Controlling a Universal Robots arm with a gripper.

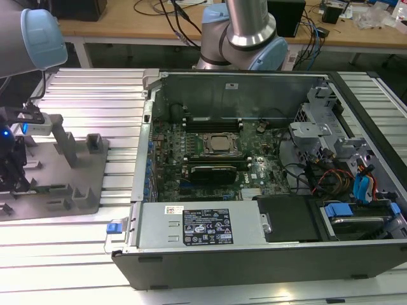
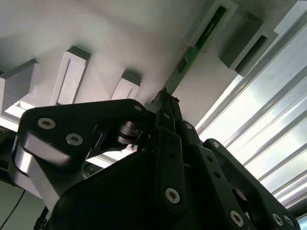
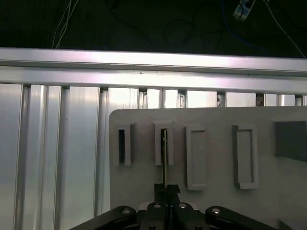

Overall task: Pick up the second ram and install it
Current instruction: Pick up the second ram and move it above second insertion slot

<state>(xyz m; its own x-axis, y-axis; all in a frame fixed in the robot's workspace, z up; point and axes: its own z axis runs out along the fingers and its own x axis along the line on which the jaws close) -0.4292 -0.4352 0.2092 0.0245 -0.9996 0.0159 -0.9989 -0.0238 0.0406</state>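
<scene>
Right now I see the gripper [image 3: 167, 190] clenched on the near end of the second ram [image 3: 164, 148]. The stick stands on edge in a slotted block of the grey tray [image 3: 268, 191]. The tray lies on the slatted table [image 3: 48, 158], to the exterior view's left of the open computer case [image 1: 210, 264].

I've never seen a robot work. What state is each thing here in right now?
hand: shut on the memory stick.
memory stick: standing on edge in a slot of the grey tray, gripped.
grey tray: lying flat on the ribbed table.
computer case: lying on its side, cover off, insides showing.
processor: seated in the board.
</scene>
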